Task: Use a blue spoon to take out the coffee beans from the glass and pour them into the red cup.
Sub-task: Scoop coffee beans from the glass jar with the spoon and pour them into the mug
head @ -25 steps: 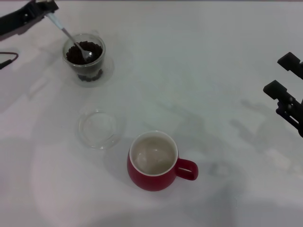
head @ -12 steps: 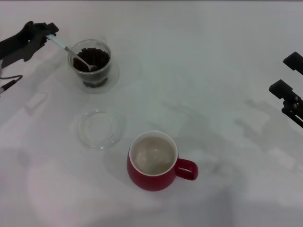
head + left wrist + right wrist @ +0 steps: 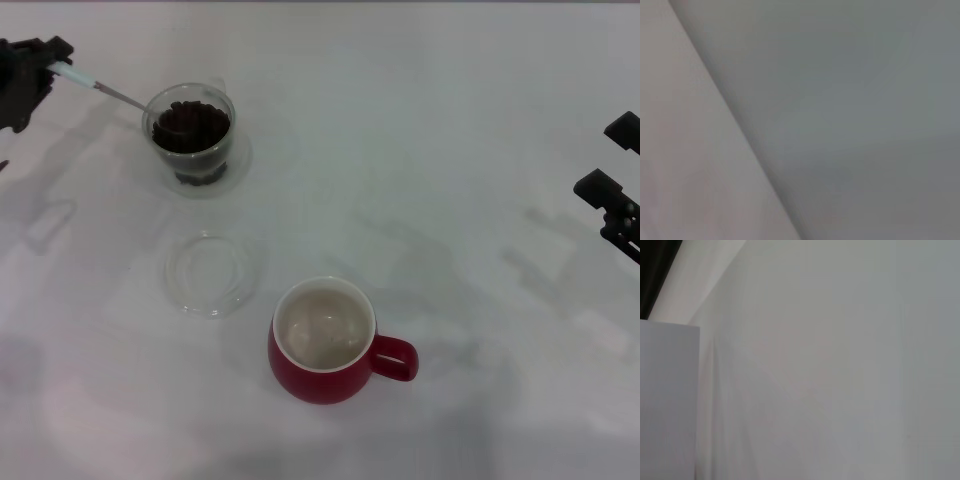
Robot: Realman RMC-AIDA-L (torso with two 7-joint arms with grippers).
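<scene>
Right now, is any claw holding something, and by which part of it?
The left claw holds the blue spoon by the end of its pale handle, its bowl in the glass. The right claw holds nothing.

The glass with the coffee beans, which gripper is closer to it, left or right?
Left. The left gripper holds the blue spoon just beside the glass; the right gripper sits far across the table.

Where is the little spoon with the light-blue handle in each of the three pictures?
Head view: the small metal spoon with the pale-blue handle is at the upper left, held by the left gripper, its bowl end reaching into the clear glass of dark coffee beans.
Left wrist view: not in it, only blurred grey surface.
Right wrist view: not in it.
Shared landmark: only the white table.
</scene>
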